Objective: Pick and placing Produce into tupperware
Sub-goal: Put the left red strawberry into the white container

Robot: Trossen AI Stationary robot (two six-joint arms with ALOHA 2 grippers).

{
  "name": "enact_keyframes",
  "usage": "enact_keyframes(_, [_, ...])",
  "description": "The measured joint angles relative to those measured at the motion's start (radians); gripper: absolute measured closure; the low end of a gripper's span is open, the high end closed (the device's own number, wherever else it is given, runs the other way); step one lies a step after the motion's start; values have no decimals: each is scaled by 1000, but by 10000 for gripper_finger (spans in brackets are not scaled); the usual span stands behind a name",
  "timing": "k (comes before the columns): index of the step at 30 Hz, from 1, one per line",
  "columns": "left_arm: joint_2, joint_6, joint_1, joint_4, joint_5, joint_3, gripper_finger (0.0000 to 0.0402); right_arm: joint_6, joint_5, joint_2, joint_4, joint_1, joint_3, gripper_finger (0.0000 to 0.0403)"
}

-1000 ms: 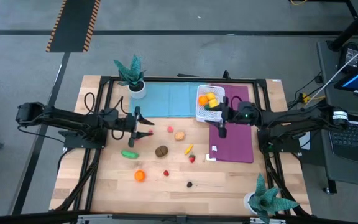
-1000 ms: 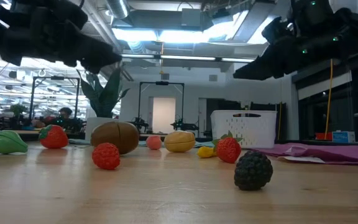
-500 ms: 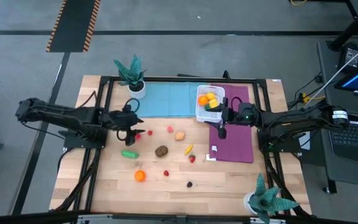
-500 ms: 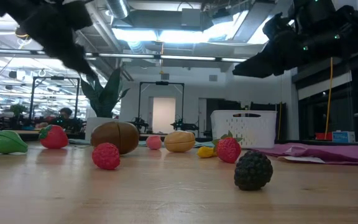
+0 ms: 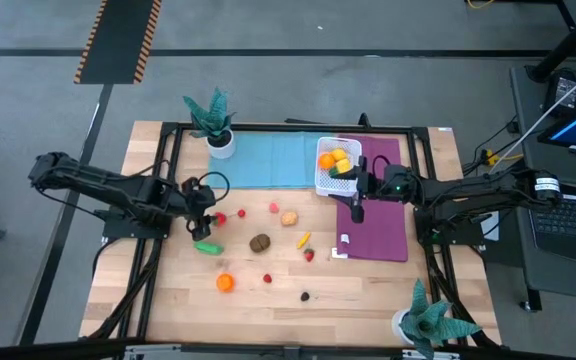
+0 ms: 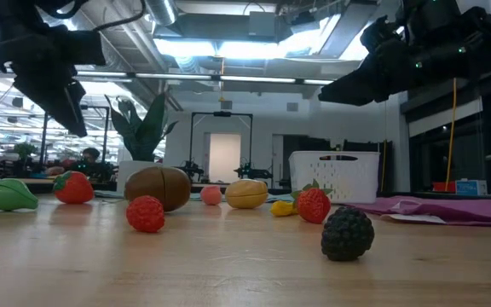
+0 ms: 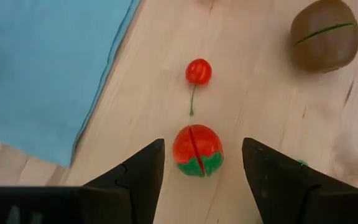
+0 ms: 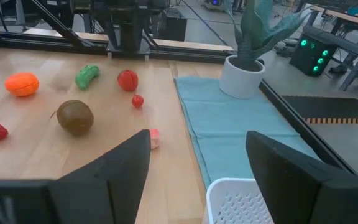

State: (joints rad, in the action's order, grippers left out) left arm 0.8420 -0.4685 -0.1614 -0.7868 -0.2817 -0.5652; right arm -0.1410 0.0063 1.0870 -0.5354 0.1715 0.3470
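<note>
Step in hand: left gripper point(image 7: 201, 163) hovers jaws apart and empty over the small red-and-green toy strawberry point(image 7: 197, 150) on the wooden table point(image 5: 268, 300), a small red cherry point(image 7: 198, 71) just beyond. Next: lower, close. Right gripper point(image 5: 357, 208) waits open, empty, beside the white translucent plastic tupperware point(image 5: 334, 182) holding orange and yellow pieces.

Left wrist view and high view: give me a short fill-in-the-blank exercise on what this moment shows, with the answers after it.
1. The left hand hangs open over a red toy ____ with a green base.
2. Just beyond it on the wood lies a small cherry with a thin ____.
3. The white container already holds orange and ____ pieces.
4. The right hand waits over the ____ mat.

Answers: strawberry; stem; yellow; purple
</note>
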Motion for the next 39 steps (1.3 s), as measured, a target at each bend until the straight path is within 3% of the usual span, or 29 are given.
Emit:
enact_keyframes(7, [4,-98,0,-9,2,0,195,0,0,0,-5,0,0,137])
enact_keyframes(16, [4,-106,1,-12,12,0,192,-29,0,0,-8,1,0,137])
enact_keyframes(26, [4,-107,1,-11,13,0,155,-25,0,0,-8,1,0,137])
enact_keyframes(39, [21,-177,1,-9,14,0,155,-25,0,0,-9,1,1,137])
